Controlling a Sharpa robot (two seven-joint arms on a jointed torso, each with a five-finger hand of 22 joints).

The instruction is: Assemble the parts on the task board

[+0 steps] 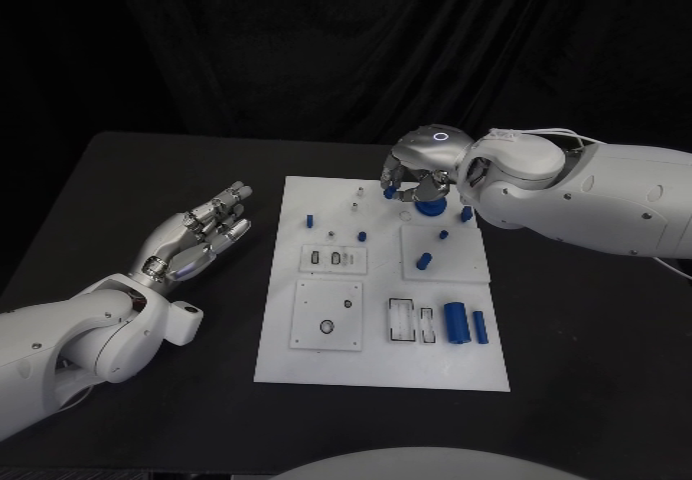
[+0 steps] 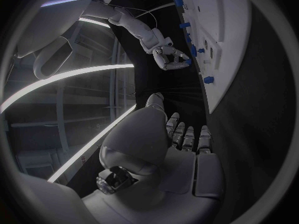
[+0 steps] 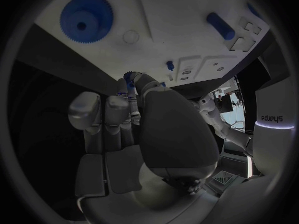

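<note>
The white task board (image 1: 378,360) lies in the middle of the black table. My right hand (image 1: 417,180) hovers over the board's far edge, a little right of centre, and pinches a small blue toothed part (image 3: 129,80) between its fingertips. A large blue gear (image 1: 430,210) (image 3: 87,15) sits on the board just below that hand. Several blue pegs stand on the board, among them one (image 1: 309,218) near the left edge and one (image 1: 424,261) in the middle. Two blue cylinders (image 1: 456,322) lie at the near right. My left hand (image 1: 202,240) rests left of the board, fingers spread, holding nothing.
Recessed white plates (image 1: 329,315) and slotted frames (image 1: 411,320) cover the board's near half. Bare black table surrounds the board on all sides. In the left wrist view the right hand (image 2: 169,57) shows beside the board's edge (image 2: 215,92).
</note>
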